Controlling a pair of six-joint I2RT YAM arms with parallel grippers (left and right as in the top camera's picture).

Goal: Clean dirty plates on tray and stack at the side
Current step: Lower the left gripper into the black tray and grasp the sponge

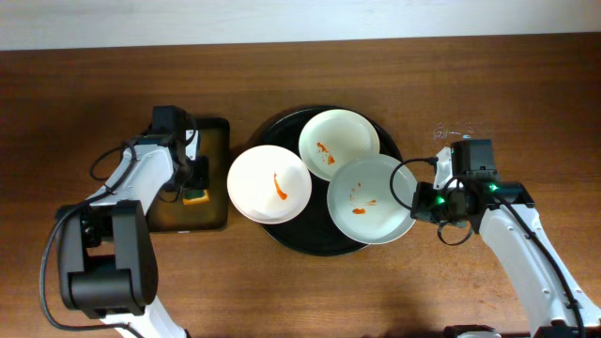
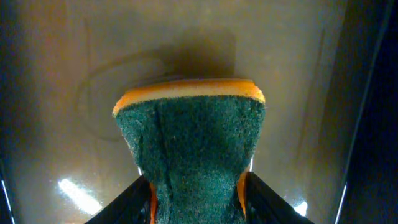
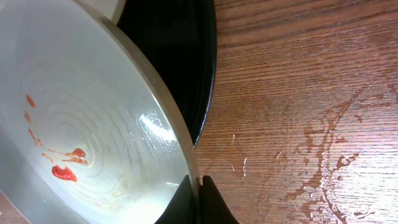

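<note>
Three white plates lie on the round black tray (image 1: 282, 236): a left plate (image 1: 269, 184), a back plate (image 1: 339, 143) and a right plate (image 1: 370, 199), each with orange-red smears. My right gripper (image 1: 420, 201) is shut on the right plate's rim; the right wrist view shows the fingers (image 3: 199, 198) pinching the rim of that plate (image 3: 81, 137), with the tray (image 3: 180, 68) under it. My left gripper (image 1: 195, 192) is over the small rectangular tray and is closing on a green and orange sponge (image 2: 193, 149).
The small rectangular dark tray (image 1: 211, 178) stands left of the round tray. A wet streak marks the wood (image 3: 329, 155) to the right of the round tray. Bare wood-grain table lies all around.
</note>
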